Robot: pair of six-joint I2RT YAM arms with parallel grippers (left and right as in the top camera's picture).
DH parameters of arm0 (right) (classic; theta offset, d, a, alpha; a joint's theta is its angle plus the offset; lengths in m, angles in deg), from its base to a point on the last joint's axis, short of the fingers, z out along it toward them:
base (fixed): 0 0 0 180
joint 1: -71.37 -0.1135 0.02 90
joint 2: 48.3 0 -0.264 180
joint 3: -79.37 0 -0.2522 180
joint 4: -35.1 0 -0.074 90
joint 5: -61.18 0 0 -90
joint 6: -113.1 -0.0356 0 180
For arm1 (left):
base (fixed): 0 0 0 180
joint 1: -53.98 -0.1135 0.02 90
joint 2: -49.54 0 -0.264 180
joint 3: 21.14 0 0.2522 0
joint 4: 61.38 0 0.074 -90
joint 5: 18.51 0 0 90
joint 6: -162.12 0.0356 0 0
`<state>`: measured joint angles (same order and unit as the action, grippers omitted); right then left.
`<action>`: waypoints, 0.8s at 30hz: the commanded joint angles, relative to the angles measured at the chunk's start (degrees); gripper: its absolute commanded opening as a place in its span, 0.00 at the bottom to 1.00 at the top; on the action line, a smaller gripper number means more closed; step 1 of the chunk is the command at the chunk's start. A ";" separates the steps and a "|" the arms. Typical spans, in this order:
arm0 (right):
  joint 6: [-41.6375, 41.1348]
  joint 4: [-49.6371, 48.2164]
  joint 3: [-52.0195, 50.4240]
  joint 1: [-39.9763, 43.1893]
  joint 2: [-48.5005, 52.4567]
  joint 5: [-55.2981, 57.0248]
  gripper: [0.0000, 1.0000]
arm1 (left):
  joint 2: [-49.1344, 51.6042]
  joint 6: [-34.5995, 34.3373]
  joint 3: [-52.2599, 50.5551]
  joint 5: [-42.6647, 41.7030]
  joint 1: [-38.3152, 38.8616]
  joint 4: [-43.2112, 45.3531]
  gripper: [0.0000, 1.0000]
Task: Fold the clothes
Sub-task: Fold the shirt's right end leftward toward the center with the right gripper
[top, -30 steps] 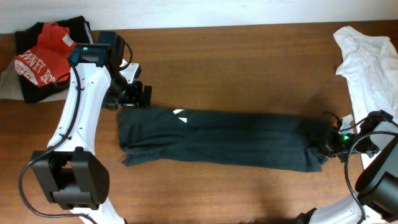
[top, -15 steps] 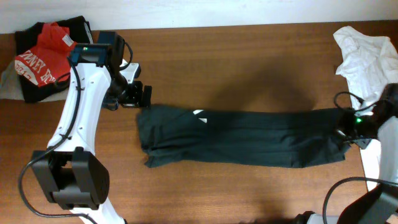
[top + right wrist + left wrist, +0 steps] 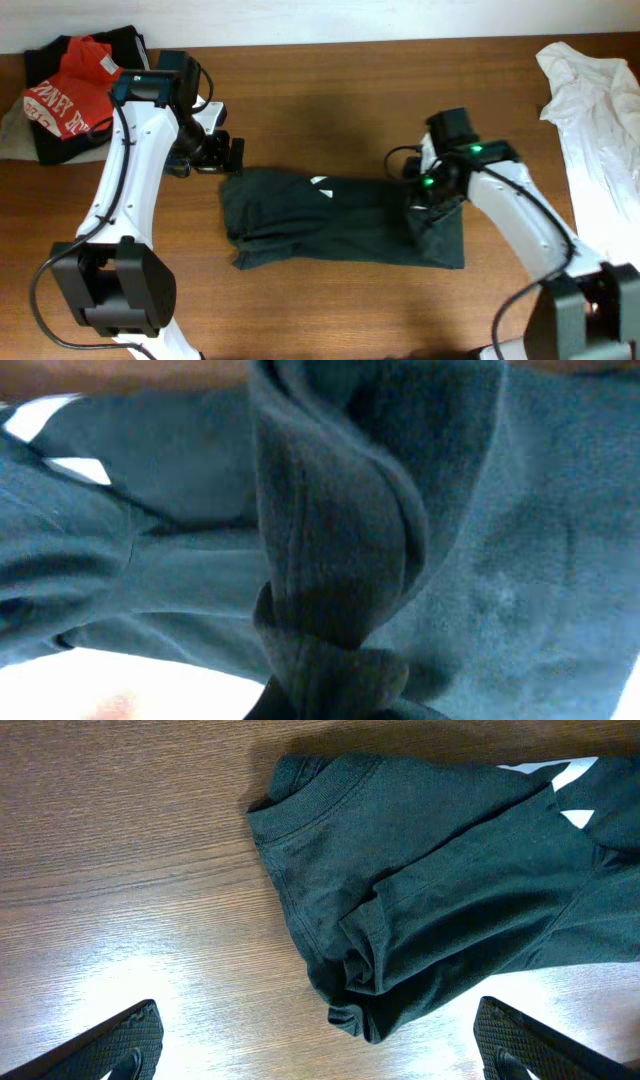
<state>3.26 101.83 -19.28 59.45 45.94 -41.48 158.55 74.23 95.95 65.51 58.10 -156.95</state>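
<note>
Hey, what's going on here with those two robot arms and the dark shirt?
The arms are folding a dark charcoal-green fabric garment with white lettering on the wooden table. The right hand is shut on one bunched end, holding it over the garment's middle, so the fold is partway done. The left hand is open beside the collar end, holding nothing. A red T-shirt and a crumpled white cloth lie aside.

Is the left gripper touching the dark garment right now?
Apart. The left wrist view shows the left gripper's open fingers on either side of the dark garment, with bare table between each finger and the fabric.
</note>
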 commanded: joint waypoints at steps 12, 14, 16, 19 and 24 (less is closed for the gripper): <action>-9.09 -5.11 -0.20 -9.49 3.76 0.98 0.12 | 0.59 0.07 -0.35 -0.66 -0.13 -0.04 0.99; -9.92 -5.97 -0.20 -10.34 3.76 0.92 0.06 | 0.59 0.07 -0.35 -0.66 -0.15 -0.17 0.99; -10.27 -6.82 -0.20 -11.39 3.76 0.96 0.31 | 0.59 0.07 -0.35 -0.66 -0.13 -0.28 0.99; -10.23 -6.95 -0.17 -11.72 3.76 0.92 0.67 | 0.59 0.07 -0.35 -0.66 -0.13 -0.26 0.99; -5.84 2.93 7.32 -8.11 3.63 2.60 0.68 | 0.59 0.07 -0.35 -0.66 -0.13 -0.26 0.99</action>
<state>-5.26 100.43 -17.31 48.83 49.54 -40.67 158.55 74.23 95.95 65.49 58.10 -157.12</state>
